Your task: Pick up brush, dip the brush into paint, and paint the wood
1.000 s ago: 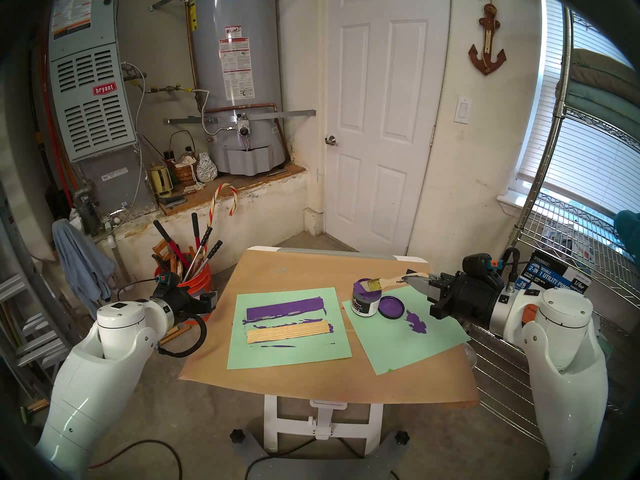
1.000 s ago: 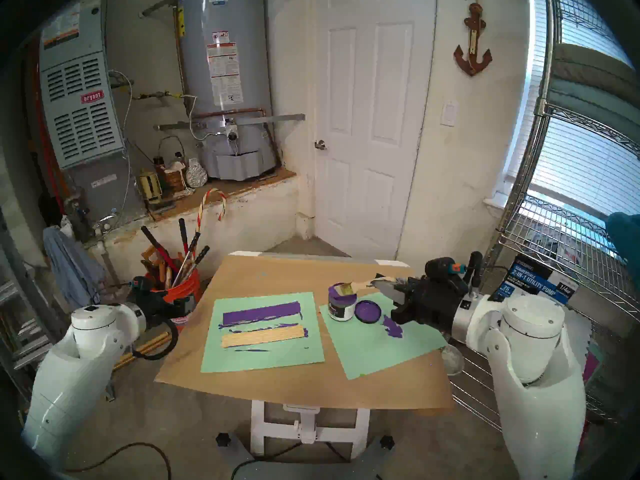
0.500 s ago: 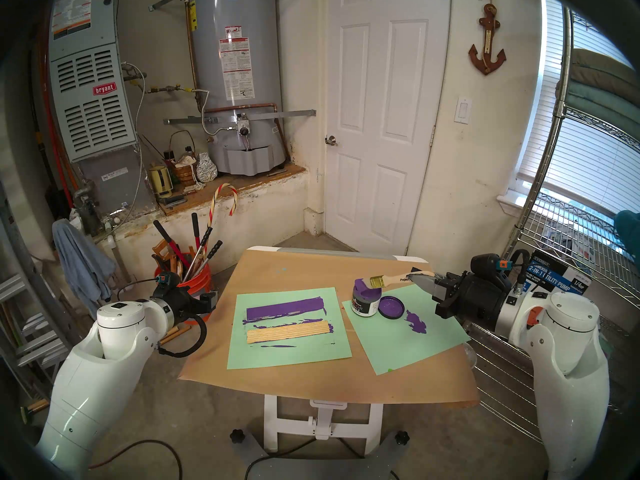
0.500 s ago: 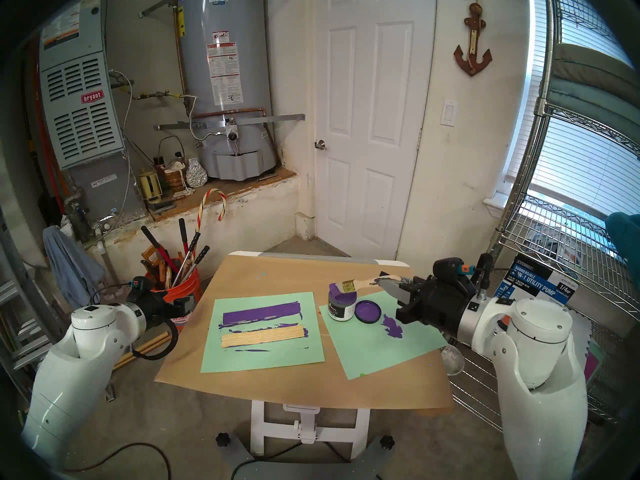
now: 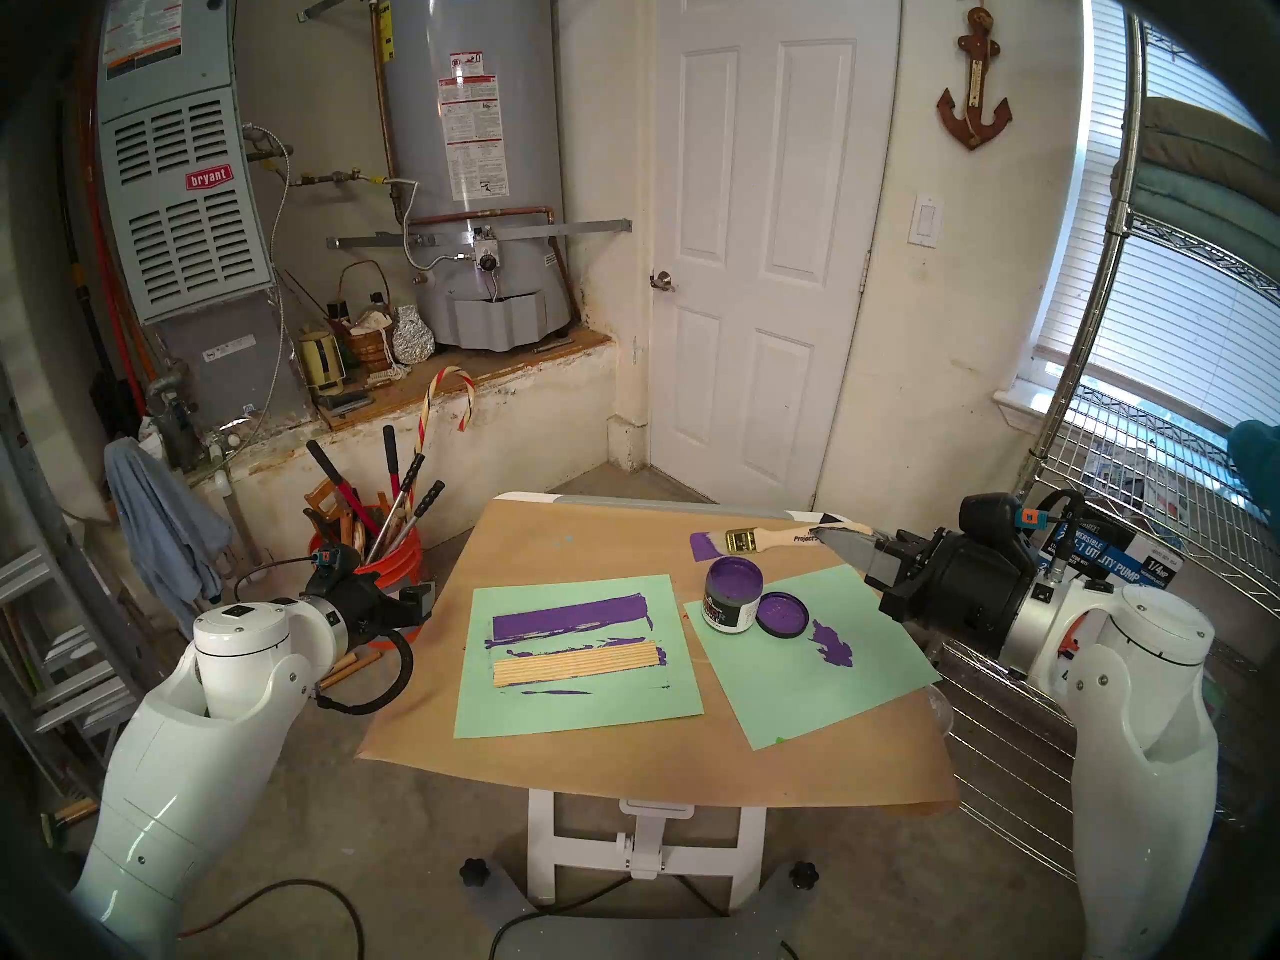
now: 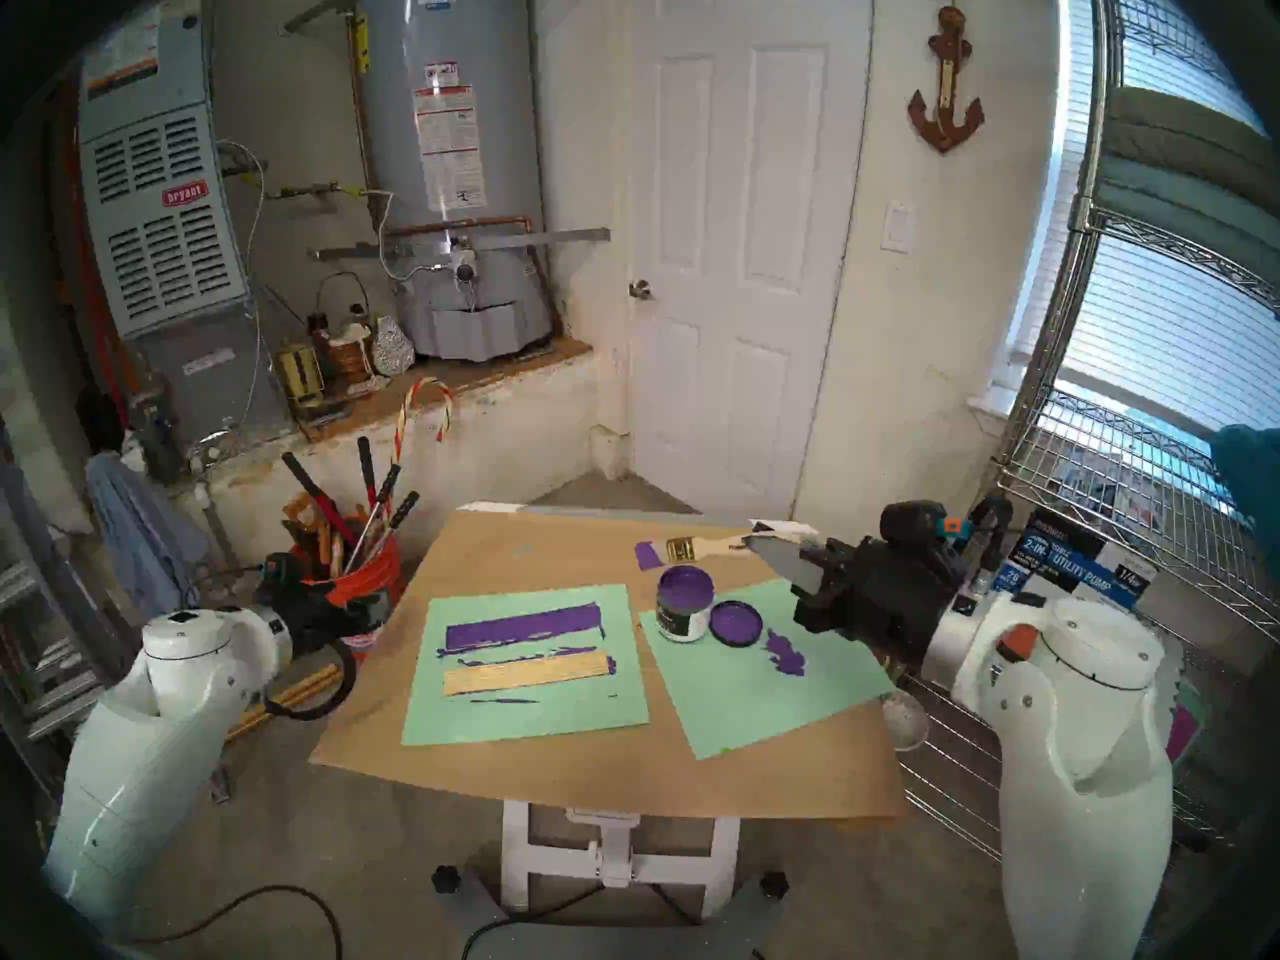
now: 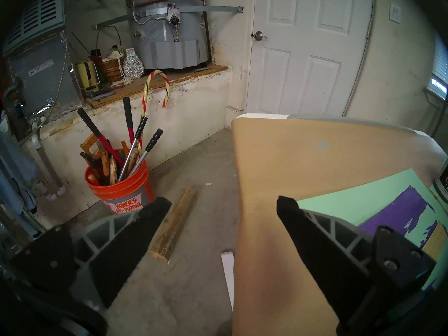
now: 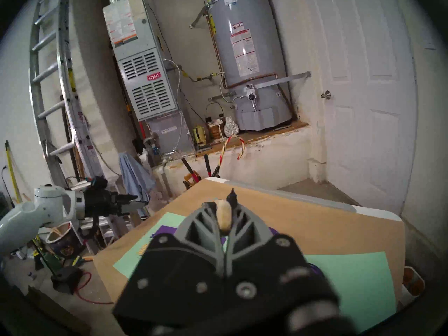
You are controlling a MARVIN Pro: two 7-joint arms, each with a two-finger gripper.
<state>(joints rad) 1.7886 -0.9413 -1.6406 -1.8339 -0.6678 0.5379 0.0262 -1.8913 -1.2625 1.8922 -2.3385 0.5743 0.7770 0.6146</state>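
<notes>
1. A garage corner with a water heater (image 5: 471,155) and a white door (image 5: 769,231) stands behind the paper-covered counter (image 5: 596,543), which carries two green sheets.
2. A second ago the brush (image 5: 755,540) had its bristles down in the paint (image 5: 733,595); now it is lifted clear, roughly level above and behind the open jar, its bristles loaded purple.
3. The right pincer (image 5: 831,540) is clenched on the end of the brush's handle, as its wrist view confirms (image 8: 224,219).
4. The dip therefore looks finished, and the carry to the wood (image 5: 576,665) would come next; the strip lies bare tan on the left sheet, well apart from the brush.
5. Whether paint is dripping from the bristles cannot be made out at this distance.
6. The left pincer (image 7: 223,204) is released and empty, off the counter's left edge, unchanged.
</notes>
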